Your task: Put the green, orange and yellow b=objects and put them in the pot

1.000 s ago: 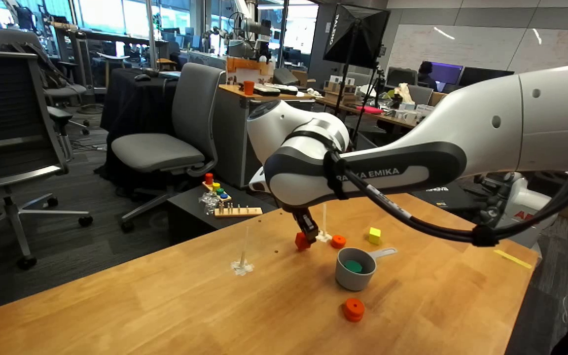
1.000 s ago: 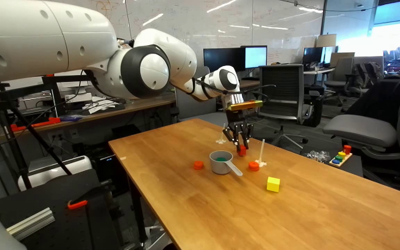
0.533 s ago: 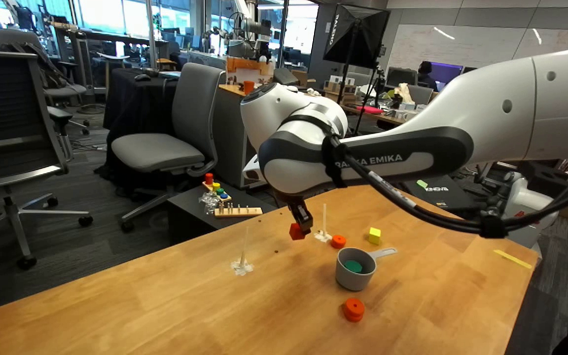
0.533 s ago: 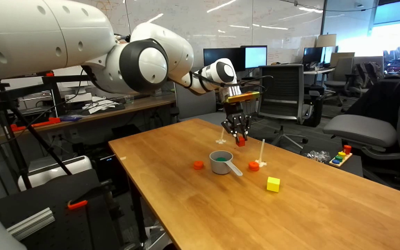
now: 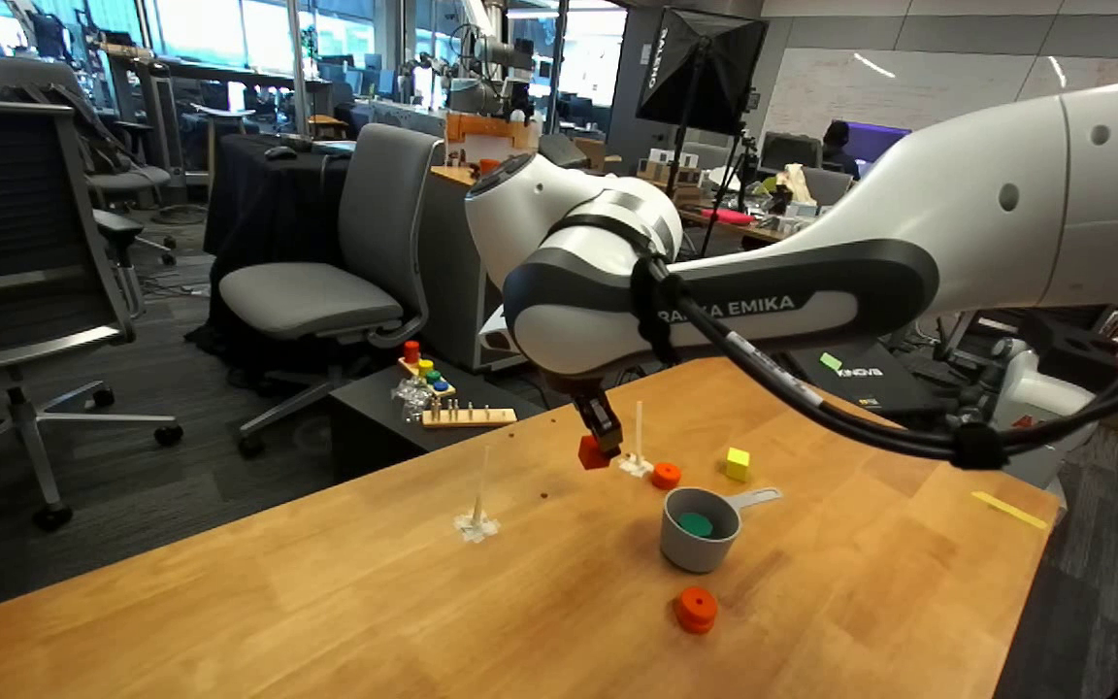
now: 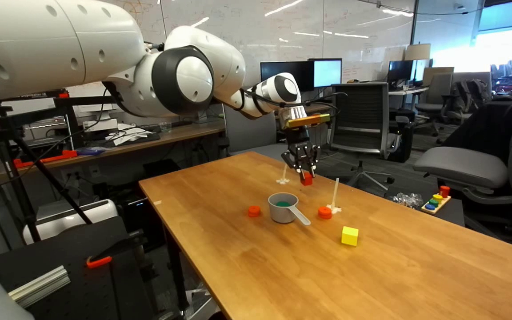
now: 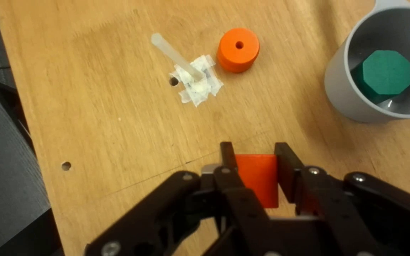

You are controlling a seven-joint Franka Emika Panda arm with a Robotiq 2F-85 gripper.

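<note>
In an exterior view, the camera sits higher than the table [image 5: 258, 582], tilted down, facing across it toward the windows [image 5: 214, 39], with the arm [image 5: 840, 267] at frame right. In an exterior view, the camera, likewise raised, faces the whiteboard [image 6: 274, 35], with the arm at frame left, pointing away. Both exterior views share the pot [image 6: 281, 215] and the table. Wrist view: close, looking down past the tool [image 7: 256, 156]; pot at upper right.
</note>
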